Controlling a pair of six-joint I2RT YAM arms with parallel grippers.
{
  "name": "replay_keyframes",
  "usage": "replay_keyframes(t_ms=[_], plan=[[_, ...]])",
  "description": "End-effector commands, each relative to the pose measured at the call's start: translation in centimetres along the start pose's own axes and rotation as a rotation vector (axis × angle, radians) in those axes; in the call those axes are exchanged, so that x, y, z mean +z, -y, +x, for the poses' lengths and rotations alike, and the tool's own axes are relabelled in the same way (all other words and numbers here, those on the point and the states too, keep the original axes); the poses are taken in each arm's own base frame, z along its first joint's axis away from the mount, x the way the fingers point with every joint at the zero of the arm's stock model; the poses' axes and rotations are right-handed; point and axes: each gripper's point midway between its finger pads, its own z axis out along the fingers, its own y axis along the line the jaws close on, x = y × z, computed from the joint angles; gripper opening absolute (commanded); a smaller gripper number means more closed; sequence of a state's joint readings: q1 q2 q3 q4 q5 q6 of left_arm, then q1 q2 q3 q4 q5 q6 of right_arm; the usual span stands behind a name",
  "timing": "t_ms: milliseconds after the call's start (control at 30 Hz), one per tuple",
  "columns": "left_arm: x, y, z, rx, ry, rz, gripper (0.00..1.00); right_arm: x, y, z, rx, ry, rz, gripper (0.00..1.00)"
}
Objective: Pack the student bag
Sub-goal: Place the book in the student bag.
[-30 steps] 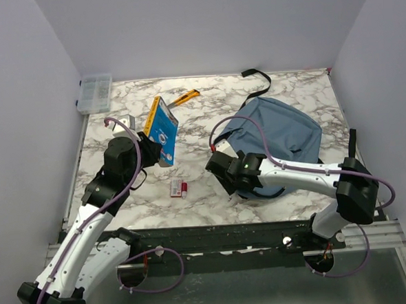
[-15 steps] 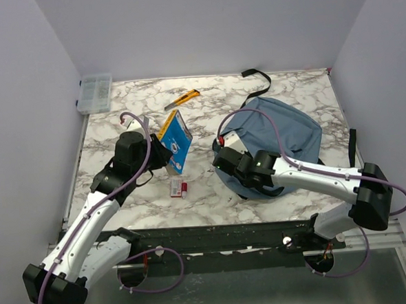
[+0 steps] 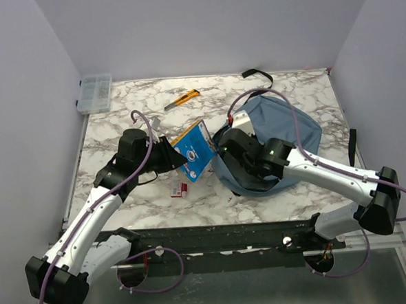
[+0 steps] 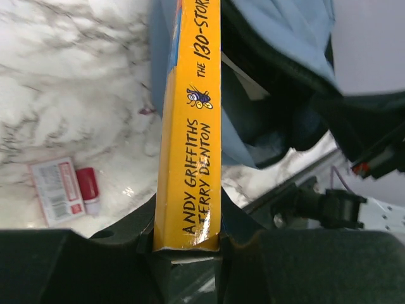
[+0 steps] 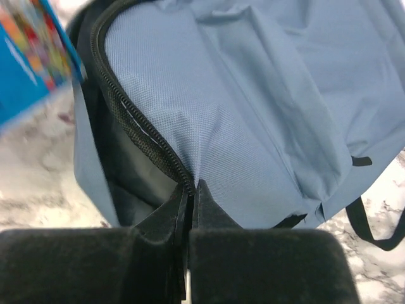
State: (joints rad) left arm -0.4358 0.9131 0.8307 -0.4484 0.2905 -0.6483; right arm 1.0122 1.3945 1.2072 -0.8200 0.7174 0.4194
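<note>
Top external: left tool [image 3: 178, 155] holds book [image 3: 197, 150]; right tool [image 5: 190, 190] pinches student bag [image 3: 288, 129] rim.

The left arm [image 3: 90, 217] and the right arm [image 3: 325, 174] are built alike: glossy white link shells joined by bulky, rounded black joint housings. A thin purple cable [image 3: 263, 90] loops along each. The fingers [image 5: 158, 221] are matte black.

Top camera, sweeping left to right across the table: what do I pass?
Clear compartment box → blue book → student bag. The utility knife and the small red-white packet overlap the book's span, so they are left out.
</note>
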Motion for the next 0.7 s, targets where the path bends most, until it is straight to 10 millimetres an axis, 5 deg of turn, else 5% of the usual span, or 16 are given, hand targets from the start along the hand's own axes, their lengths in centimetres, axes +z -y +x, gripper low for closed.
replay_keyframes(t_ms=[0, 267, 667], plan=[[-1.3, 6.0, -1.1, -0.044, -0.057, 0.269, 0.0, -1.7, 1.6, -7.1, 0.249, 0.173, -0.038, 0.01], [-1.5, 7.9, 0.3, -0.285, -0.219, 0.447, 0.0, -1.1, 2.7, -9.7, 0.379, 0.185, -0.108, 0.01], [2.4, 7.3, 1.8, -0.556, -0.36, 0.451, 0.0, -1.6, 1.8, -10.6, 0.407, 0.207, -0.179, 0.0]])
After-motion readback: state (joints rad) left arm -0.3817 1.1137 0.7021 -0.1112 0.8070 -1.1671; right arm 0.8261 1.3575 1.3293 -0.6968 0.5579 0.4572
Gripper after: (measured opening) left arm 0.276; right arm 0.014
